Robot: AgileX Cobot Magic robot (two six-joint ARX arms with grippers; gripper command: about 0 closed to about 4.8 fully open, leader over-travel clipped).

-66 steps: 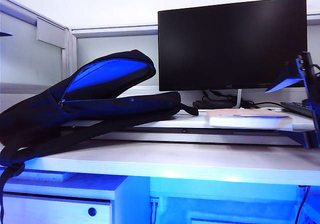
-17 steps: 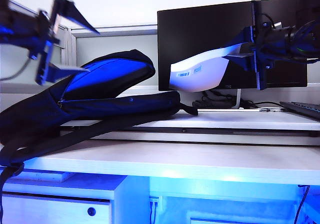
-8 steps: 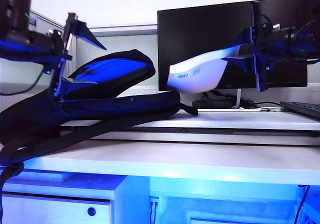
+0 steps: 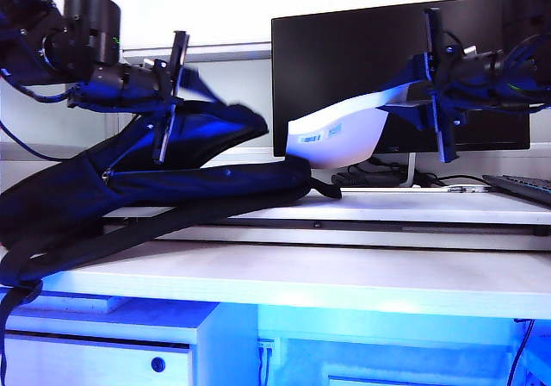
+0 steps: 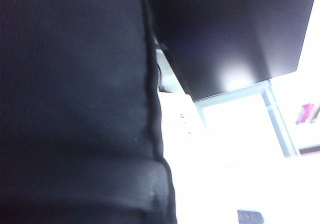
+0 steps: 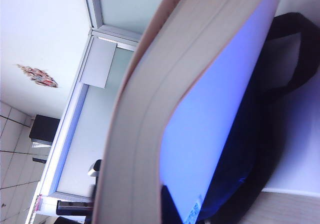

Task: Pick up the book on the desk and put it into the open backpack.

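- Right now the book (image 4: 340, 136) hangs in the air in front of the monitor (image 4: 362, 50), above the raised shelf (image 4: 413, 209) of the table (image 4: 327, 278), well clear of both.
- It is thin and floppy: its free end droops toward the backpack (image 4: 164, 188), showing a pale cover, a small printed label and white page edges (image 6: 150, 114).
- The right hand (image 4: 430, 84) clamps the book's far end.
- The left hand (image 4: 172, 89) sits at the backpack's upper flap above the blue lining (image 4: 194, 132); its jaws are closing on the fabric.
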